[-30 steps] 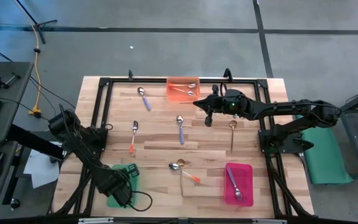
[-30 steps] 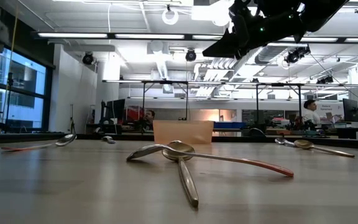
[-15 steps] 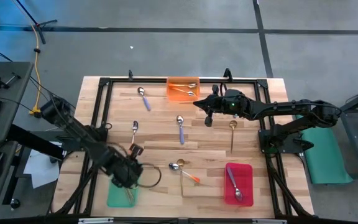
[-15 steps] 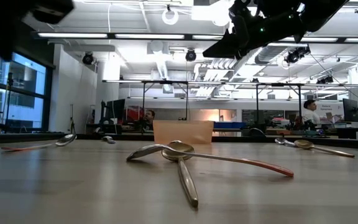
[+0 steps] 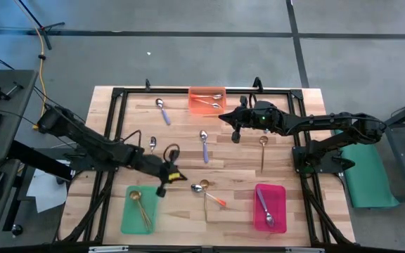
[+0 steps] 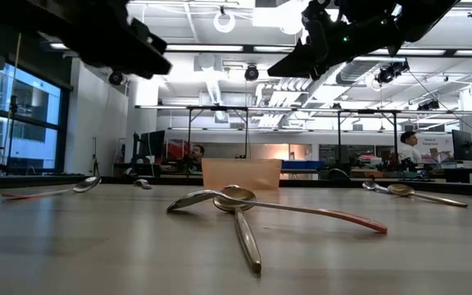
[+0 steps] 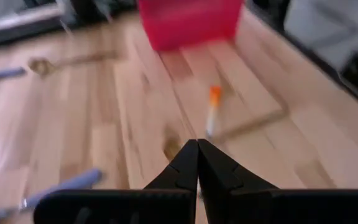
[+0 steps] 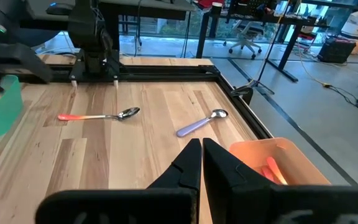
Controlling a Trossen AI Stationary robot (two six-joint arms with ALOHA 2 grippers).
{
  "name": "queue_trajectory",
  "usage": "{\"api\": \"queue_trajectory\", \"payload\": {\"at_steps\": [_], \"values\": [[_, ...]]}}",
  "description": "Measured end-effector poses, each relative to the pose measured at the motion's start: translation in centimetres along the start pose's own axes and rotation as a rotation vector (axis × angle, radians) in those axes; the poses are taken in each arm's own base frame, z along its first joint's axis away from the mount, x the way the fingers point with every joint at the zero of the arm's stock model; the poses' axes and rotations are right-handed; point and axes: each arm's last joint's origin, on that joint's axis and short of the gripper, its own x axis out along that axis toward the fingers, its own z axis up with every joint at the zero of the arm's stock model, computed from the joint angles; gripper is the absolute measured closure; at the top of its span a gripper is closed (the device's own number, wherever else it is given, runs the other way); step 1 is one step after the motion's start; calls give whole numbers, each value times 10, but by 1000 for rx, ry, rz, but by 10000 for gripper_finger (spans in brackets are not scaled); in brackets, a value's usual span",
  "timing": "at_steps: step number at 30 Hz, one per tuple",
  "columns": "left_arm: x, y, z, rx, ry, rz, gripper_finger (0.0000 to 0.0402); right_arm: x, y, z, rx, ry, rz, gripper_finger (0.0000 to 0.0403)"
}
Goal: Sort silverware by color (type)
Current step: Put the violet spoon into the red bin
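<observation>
Spoons lie flat on the table in the high view: a gold spoon and an orange-handled spoon crossed (image 5: 204, 188), two purple-handled ones (image 5: 204, 144) (image 5: 162, 110), an orange-handled one (image 5: 152, 146) and a gold one (image 5: 263, 150). Two gold spoons lie in the green tray (image 5: 126, 221). My left gripper (image 5: 169, 179) is shut and hovers just left of the crossed pair; its wrist view shows the orange handle (image 7: 213, 102) ahead. My right gripper (image 5: 235, 133) is shut and waits in the air near the orange tray (image 5: 207, 100).
The pink tray (image 5: 269, 207) at the near right holds a purple-handled spoon. The orange tray holds orange-handled spoons. A black frame (image 5: 118, 95) runs around the table's working area. In the low view both arms hang above the table, the crossed spoons (image 6: 236, 201) in front.
My left gripper has swung from over the green tray at the near left edge toward the table's middle and right, ending beside the crossed spoons. The gold spoons in the green tray, hidden under the gripper before, now show. My right arm has kept still.
</observation>
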Motion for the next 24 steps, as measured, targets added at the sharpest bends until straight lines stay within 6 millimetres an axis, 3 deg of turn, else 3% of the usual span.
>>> {"api": "queue_trajectory", "payload": {"at_steps": [7,16,24], "values": [[-3,22,-24,-62,-200,93,401,0,0,-1,-1,11,2,402],[-12,39,-52,-123,-236,173,401,0,1,-7,21,71,-2,402],[-23,45,-73,-148,-284,222,401,-22,2,-11,100,238,-238,402]]}}
